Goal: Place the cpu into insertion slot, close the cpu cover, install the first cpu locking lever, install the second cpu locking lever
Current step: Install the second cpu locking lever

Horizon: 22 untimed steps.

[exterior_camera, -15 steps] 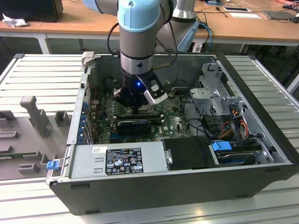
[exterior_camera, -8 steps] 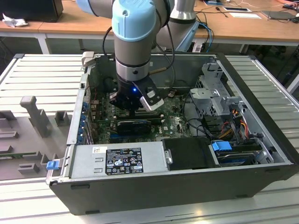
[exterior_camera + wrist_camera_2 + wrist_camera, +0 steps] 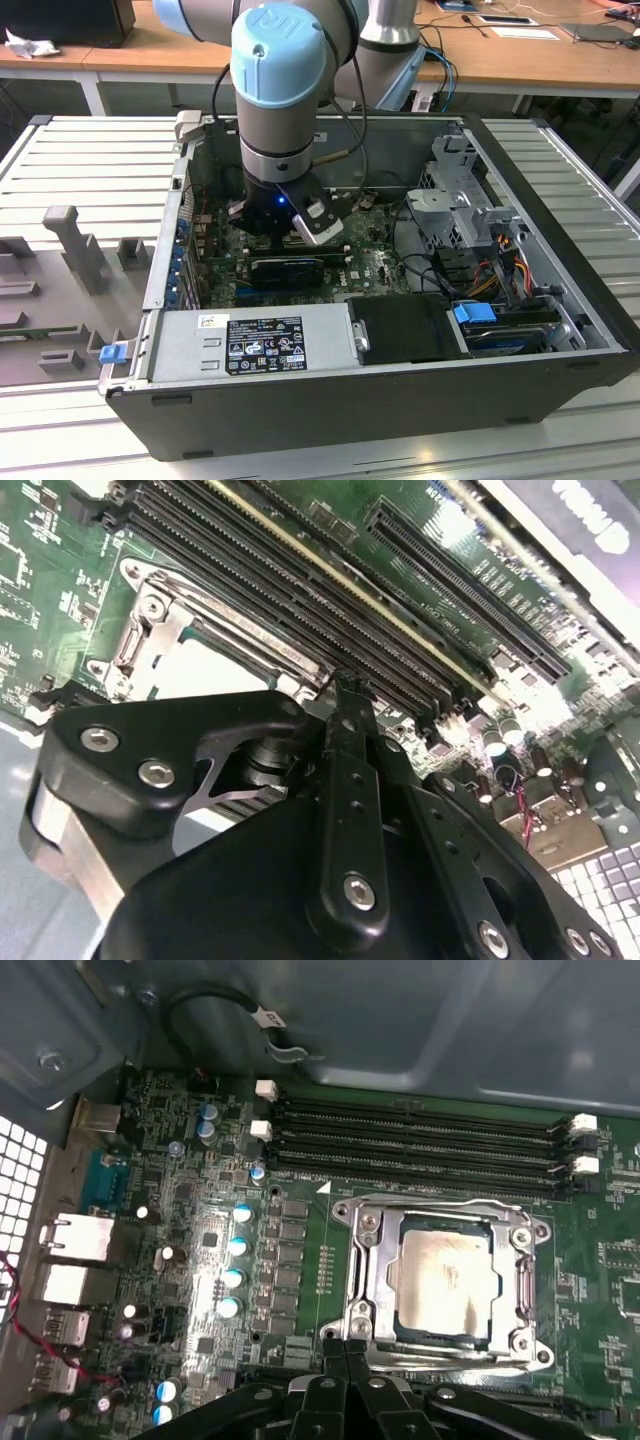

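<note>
The cpu (image 3: pixel 443 1275) lies flat in the insertion slot (image 3: pixel 522 1345), its pale metal face showing through the window of the cpu cover (image 3: pixel 368 1260). The cover is down on the socket. My gripper (image 3: pixel 346 1348) is shut with nothing between its fingers, its tips at the socket's edge near one corner. In the second wrist view the gripper (image 3: pixel 345 692) ends just beside the socket, with the cpu (image 3: pixel 205 668) and the cover (image 3: pixel 160 615) partly hidden behind the gripper body. I cannot tell how the locking levers stand. In the exterior view the arm (image 3: pixel 285 150) reaches down into the computer case (image 3: pixel 560 300).
Long black memory slots (image 3: pixel 420 1145) run beside the socket. Upright capacitors (image 3: pixel 235 1260) and rear ports (image 3: pixel 75 1240) stand on its other side. A power supply (image 3: pixel 260 340), a black graphics card (image 3: pixel 290 268), a drive cage (image 3: pixel 460 205) and cables (image 3: pixel 500 250) crowd the case.
</note>
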Each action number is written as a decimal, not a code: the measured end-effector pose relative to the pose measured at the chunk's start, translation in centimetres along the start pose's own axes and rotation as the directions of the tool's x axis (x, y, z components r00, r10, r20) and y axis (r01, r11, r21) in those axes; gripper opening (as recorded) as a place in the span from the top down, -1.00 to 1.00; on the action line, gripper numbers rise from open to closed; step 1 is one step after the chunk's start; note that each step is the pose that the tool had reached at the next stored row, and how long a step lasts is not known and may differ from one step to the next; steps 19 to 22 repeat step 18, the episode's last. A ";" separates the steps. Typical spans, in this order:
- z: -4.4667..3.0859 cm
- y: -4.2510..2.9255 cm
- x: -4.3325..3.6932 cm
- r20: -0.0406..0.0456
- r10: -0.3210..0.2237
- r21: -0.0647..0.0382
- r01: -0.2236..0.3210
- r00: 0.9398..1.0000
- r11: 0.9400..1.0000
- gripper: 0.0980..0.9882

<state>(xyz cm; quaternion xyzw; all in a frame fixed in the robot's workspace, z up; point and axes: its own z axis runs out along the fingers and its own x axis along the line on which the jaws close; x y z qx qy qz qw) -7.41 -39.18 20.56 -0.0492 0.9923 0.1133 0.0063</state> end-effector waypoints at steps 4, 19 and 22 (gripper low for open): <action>0.45 -0.31 0.08 0.002 -0.001 -0.022 0.001 1.000 1.000 0.98; -2.27 0.29 0.15 0.005 -0.003 -0.058 0.003 1.000 0.998 0.98; -2.27 0.29 0.15 0.005 -0.003 -0.058 0.003 1.000 0.998 0.98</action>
